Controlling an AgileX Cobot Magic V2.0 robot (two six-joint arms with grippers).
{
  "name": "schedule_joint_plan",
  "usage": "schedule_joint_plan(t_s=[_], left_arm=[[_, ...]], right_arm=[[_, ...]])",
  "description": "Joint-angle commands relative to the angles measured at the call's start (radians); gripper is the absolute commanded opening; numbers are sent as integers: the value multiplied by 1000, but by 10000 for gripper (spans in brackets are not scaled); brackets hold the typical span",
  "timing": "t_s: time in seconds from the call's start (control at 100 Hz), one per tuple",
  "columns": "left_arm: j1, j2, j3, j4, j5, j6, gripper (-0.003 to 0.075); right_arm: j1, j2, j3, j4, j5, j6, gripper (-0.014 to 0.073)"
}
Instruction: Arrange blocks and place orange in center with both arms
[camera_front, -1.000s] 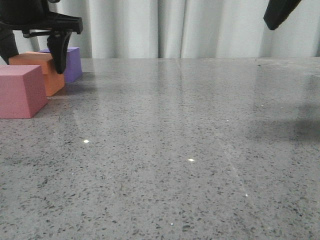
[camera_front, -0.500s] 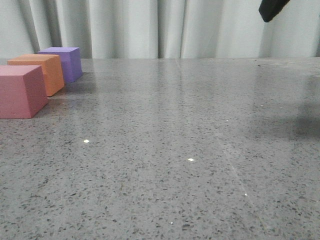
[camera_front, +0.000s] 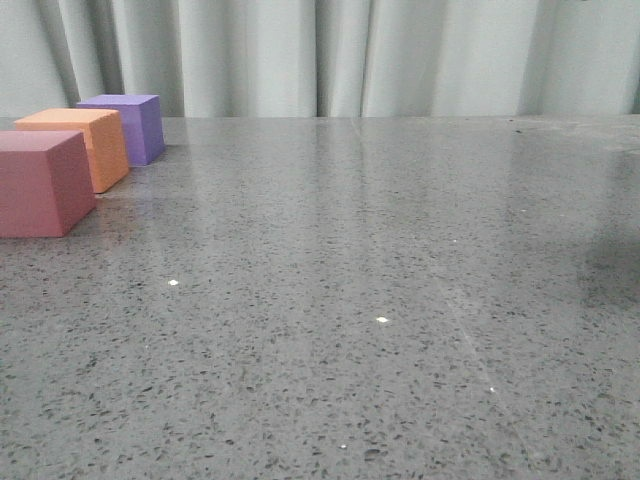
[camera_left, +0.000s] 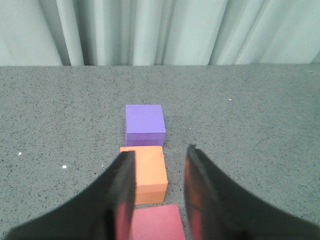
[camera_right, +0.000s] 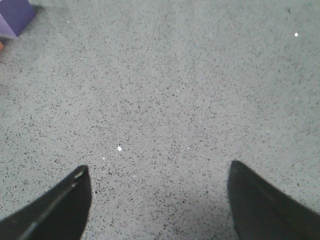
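Both arms are now gone from the front view. A second ago the left arm was standing over the cubes at the far left of the frame; half a second ago only a tip of the right arm was showing at the upper right, and now even that is out of sight. That is reading like a retreat after placing, not a fresh reach.

The three blocks are sitting in a line at the left edge of the front view: the pink-red cube (camera_front: 42, 183) nearest the camera, the orange cube (camera_front: 85, 145) behind it, the purple cube (camera_front: 130, 126) farthest back. So the orange is sitting between the other two, which is where the task wants it. How close the neighbours stand I cannot say for sure from the front; the left wrist view is showing no gap between purple and orange.

In that wrist view the left gripper (camera_left: 160, 175) is hovering above the row, jaws partly open, gripping nothing, the orange cube showing between them. The right gripper (camera_right: 159, 190) is looking down at the bare speckled bench (camera_right: 200, 90), jaws spread wide and empty, with only a corner of purple in the upper left of its frame.

My judgement: the arrangement is looking finished, and nothing is calling for another grasp.
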Motion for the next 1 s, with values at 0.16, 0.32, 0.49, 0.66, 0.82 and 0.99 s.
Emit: schedule_joint_plan(t_s=[0.16,0.32,0.49,0.66,0.82,0.99], left_arm=[[-1,-220,255,11,-213,3,-18],[-1,-342,412,0,-286,3,-19],[-1,-469,539,-3,-363,3,-19],[-1,-579,626,-3,-402,3,-19],[-1,-635,660,-3,-404,3,-19],[-1,-635,660,-3,-404,3,-19]], right_arm=[[-3,-154,108,-50,-142,-8,1],[-3,-244,185,-50,-180,-8,-117],[-3,-345,263,-53,-218,-8,-117],[-3,-442,330,-54,-291,-8,-120],[-3,-482,339,-54,-299,-8,-120],[-3,-481,339,-54,-296,-8,-120]])
